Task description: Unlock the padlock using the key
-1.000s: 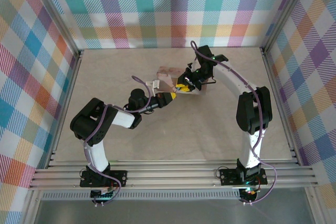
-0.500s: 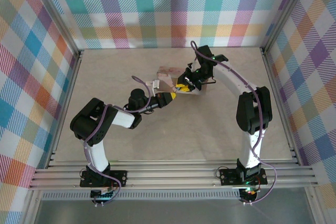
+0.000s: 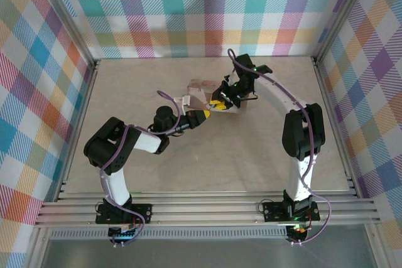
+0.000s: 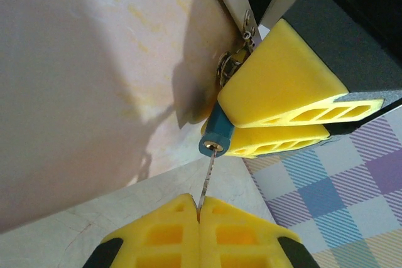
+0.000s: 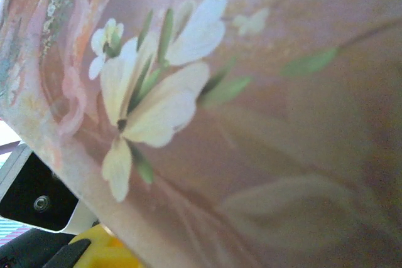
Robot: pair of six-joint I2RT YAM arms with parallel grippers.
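The blue padlock (image 4: 215, 137) hangs by its thin shackle from the metal hasp (image 4: 233, 10) of the pink floral tin (image 3: 200, 94). It is pinched between the yellow fingers (image 4: 282, 83) of my right gripper (image 3: 218, 103), with its keyhole end sticking out. My left gripper (image 4: 198, 203) is shut on the key (image 4: 208, 180). The key's thin toothed blade points up, and its tip is at the padlock's brass keyhole. In the top view the left gripper (image 3: 204, 115) meets the right gripper just in front of the tin. The tin (image 5: 251, 123) presses close to the right wrist camera.
The tin stands mid-table, slightly back. Plaid walls (image 3: 207, 10) enclose the beige table (image 3: 207, 161) on three sides, with aluminium rails (image 3: 207, 208) along the near edge. Open tabletop lies in front of and to the left of the arms.
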